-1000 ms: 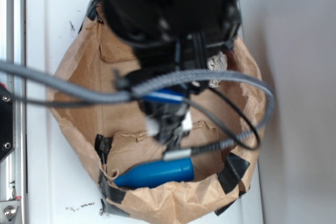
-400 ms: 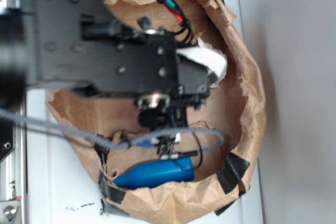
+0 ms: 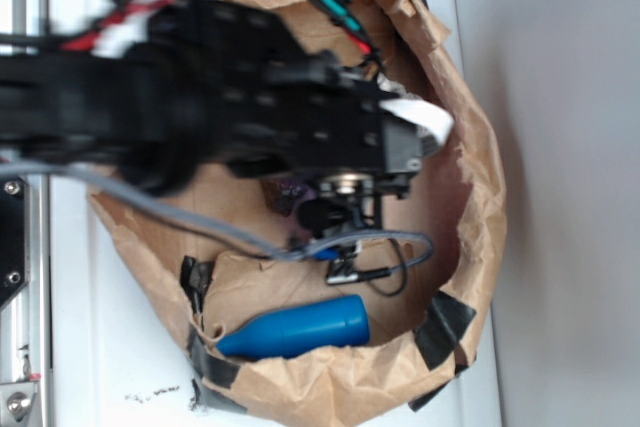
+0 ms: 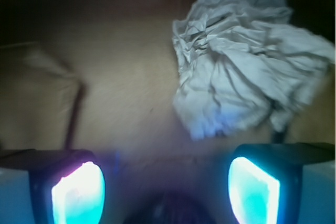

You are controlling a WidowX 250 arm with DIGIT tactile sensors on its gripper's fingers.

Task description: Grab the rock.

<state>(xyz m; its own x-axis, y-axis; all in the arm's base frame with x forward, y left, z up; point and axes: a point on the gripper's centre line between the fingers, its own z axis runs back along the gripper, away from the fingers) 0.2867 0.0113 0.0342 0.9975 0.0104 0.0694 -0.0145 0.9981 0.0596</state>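
Between spread fingers (image 4: 165,192): rock (image 4: 165,209), only dark rounded top visible, axis unclear.

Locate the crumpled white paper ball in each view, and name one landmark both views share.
Exterior: the paper ball pokes out at the right end of the arm, inside the brown paper bag, mostly hidden.
Wrist: it fills the upper right, lying ahead of the open end effector.
Shared landmark: the bag's brown paper floor.
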